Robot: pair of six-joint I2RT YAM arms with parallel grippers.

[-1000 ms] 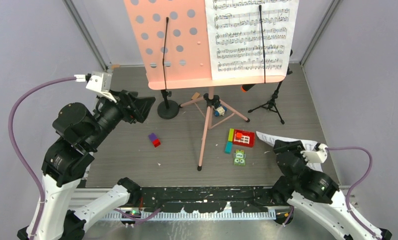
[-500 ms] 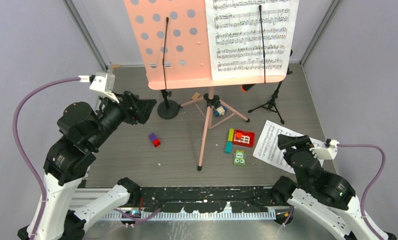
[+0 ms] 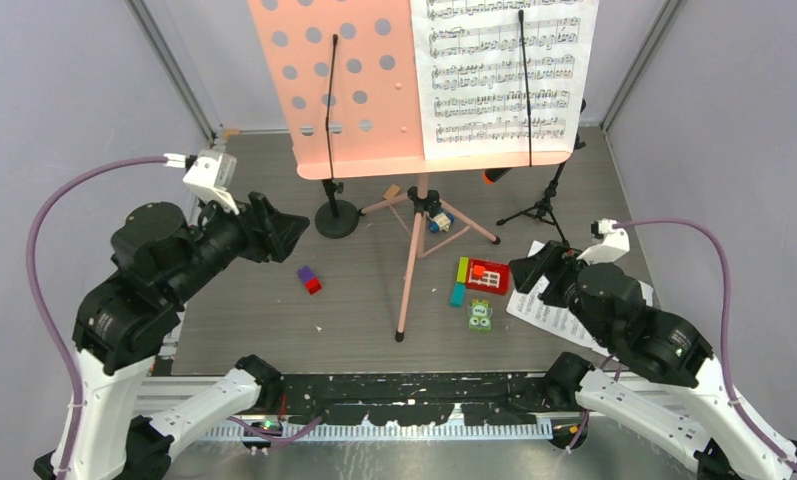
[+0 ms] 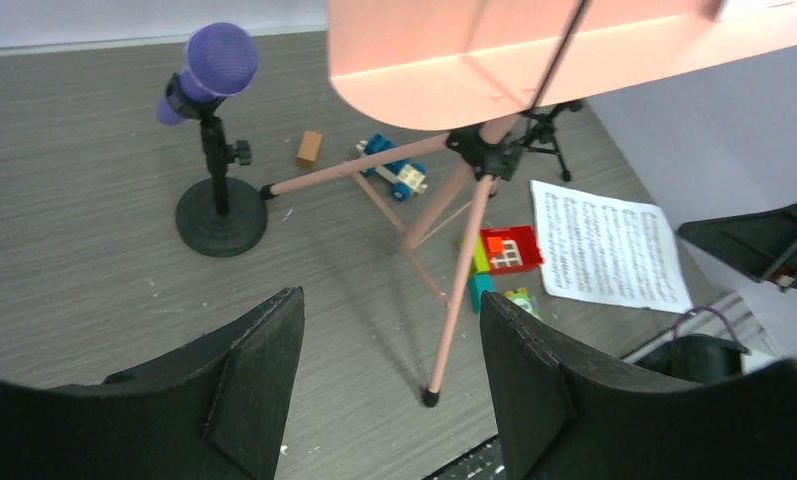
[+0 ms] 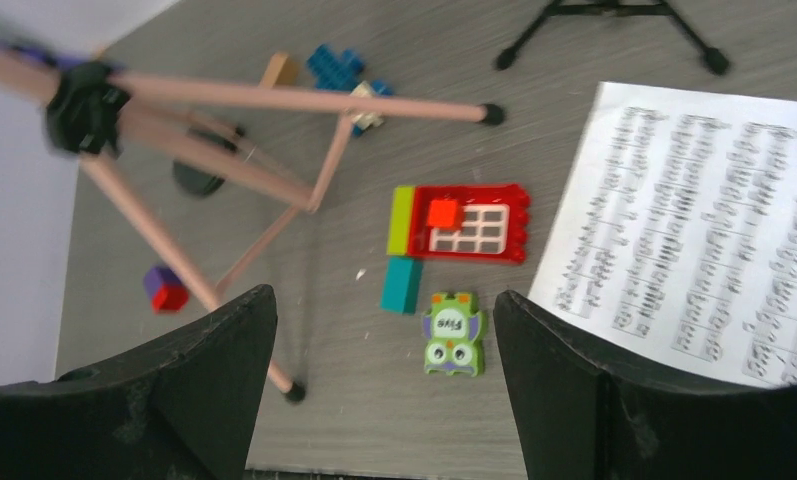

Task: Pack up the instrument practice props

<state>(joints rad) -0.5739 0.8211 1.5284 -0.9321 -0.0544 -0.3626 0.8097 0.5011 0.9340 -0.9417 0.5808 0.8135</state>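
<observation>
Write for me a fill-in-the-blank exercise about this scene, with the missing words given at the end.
1. The pink perforated sheet-music holder stands on ____ thin pink legs.
2. The microphone on the round-based black support has a ____ head.
3. A loose white printed note sheet lies flat on the grey table beside a flat ____ toy brick with a white grid.
4. The left fingers and the right fingers are ____ and hold nothing.
Missing words: three; purple; red; open.
</observation>
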